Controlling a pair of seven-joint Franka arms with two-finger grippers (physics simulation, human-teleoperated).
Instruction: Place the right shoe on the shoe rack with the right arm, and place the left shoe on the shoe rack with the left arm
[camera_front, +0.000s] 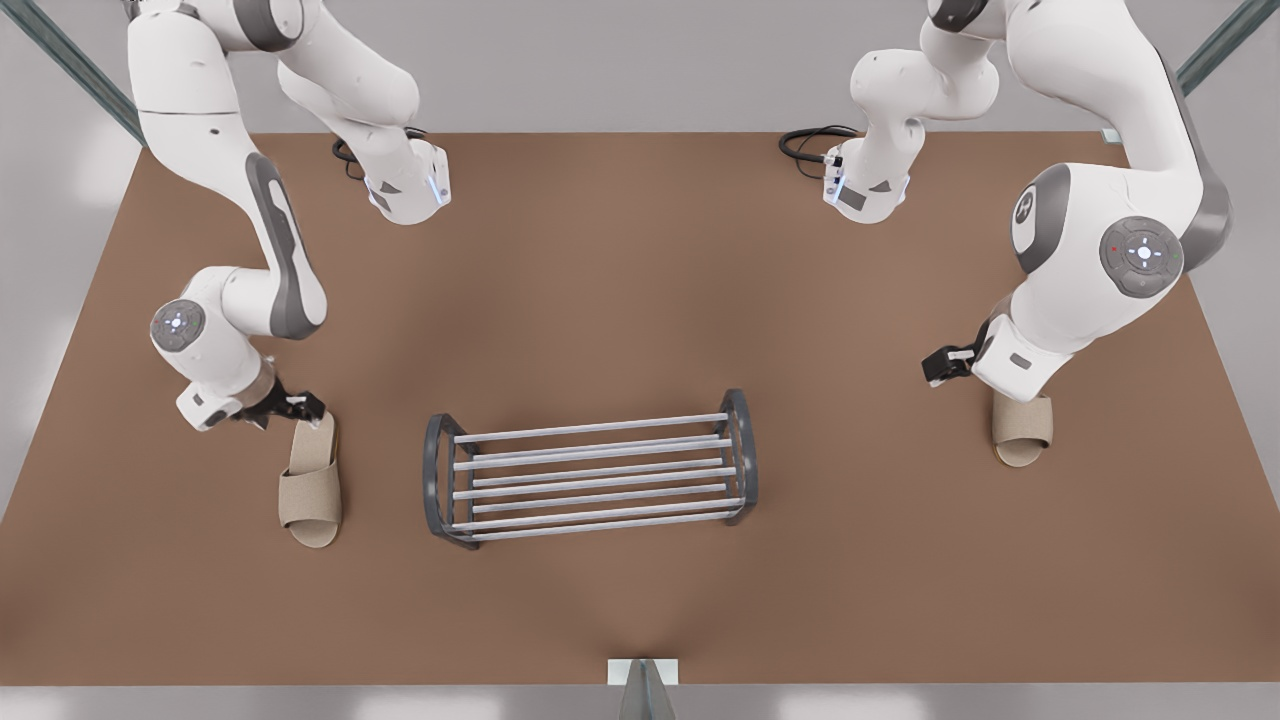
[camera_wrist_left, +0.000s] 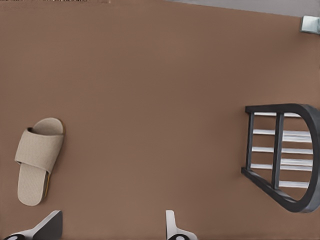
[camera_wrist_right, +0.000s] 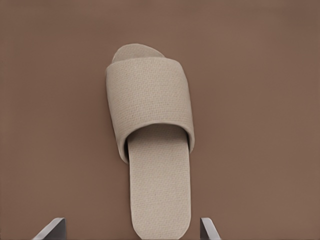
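At the front view's left, the right arm's small black two-finger gripper (camera_front: 296, 406) hangs at the heel of the right shoe (camera_front: 311, 482), a beige fabric open-toe slipper lying flat on the brown table (camera_front: 620, 300). Its fingers are spread, gripping nothing. The silvery-rod shoe rack (camera_front: 590, 467) with dark grey end frames stands mid-table, bare. At the right, the left gripper (camera_front: 945, 363), fingers likewise spread, hangs just beside the matching left shoe (camera_front: 1022, 432).

Both slippers, the left shoe (camera_wrist_left: 36, 159) and the right shoe (camera_wrist_right: 152, 145), look like coarse woven beige cloth, the shoe rack (camera_front: 590, 468) pairs shiny silvery, seemingly metal rods with matt dark frames, and the brown table (camera_front: 640, 300) looks matt and smooth.
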